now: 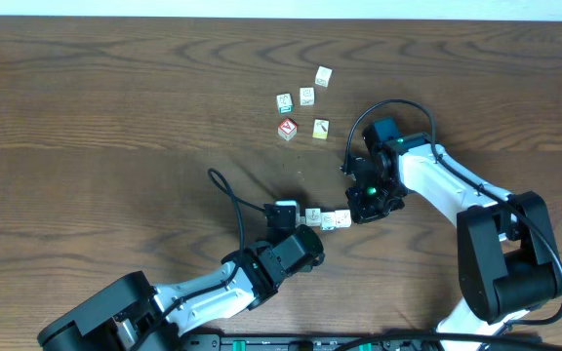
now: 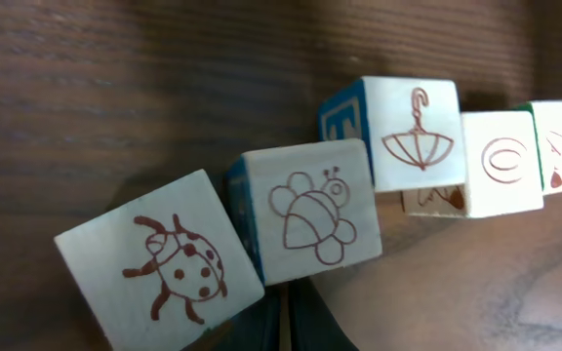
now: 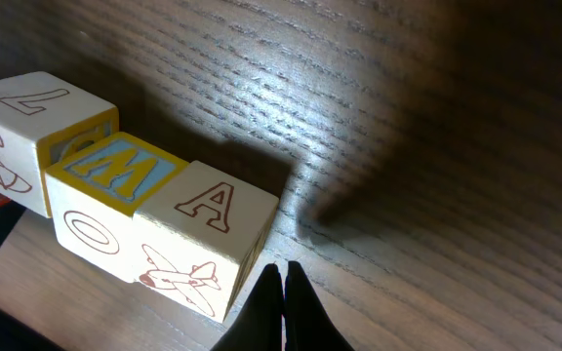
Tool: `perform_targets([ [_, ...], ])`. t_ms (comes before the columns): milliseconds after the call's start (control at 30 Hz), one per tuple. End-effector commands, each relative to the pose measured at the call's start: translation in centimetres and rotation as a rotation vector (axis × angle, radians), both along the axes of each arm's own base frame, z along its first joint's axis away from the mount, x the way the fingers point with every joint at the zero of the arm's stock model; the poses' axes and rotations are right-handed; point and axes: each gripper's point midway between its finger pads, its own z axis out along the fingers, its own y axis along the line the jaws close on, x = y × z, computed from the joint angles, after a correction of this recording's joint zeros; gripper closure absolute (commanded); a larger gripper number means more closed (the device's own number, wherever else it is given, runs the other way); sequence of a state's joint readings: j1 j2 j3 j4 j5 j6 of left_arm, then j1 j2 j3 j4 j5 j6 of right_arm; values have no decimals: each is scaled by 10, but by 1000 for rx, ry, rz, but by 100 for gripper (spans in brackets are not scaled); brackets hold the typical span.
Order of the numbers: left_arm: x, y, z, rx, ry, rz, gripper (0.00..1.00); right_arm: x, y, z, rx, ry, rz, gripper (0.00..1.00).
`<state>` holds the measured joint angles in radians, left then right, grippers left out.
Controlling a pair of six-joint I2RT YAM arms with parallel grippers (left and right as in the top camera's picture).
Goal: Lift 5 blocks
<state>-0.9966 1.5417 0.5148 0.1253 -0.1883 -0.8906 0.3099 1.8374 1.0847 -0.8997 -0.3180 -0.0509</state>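
On the counter (image 1: pixel 115 97), the left pincer (image 1: pixel 301 222) and right pincer (image 1: pixel 357 210) both have their jaws fully closed, gripping nothing, tips facing each other. The row of five blocks (image 1: pixel 327 219) lies end to end beside those tips, near the counter's middle; whether it rests on the wood I cannot tell. Five loose cubes (image 1: pixel 306 96) sit well apart beyond it.

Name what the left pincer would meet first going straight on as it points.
Probably the cream wooden cube with a bee drawing, right ahead of the shut left pincer; they may already touch.
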Motion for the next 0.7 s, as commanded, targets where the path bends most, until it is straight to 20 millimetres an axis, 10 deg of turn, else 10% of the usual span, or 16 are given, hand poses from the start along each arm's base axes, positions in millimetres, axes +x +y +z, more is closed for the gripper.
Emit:
perform_targets([
  [0, -5, 23, -18, 85, 24, 30, 92, -3, 1, -1, -3, 7, -6, 99],
  [667, 11, 21, -12, 37, -4, 67, 92, -8, -1, -13, -1, 2, -6, 99],
])
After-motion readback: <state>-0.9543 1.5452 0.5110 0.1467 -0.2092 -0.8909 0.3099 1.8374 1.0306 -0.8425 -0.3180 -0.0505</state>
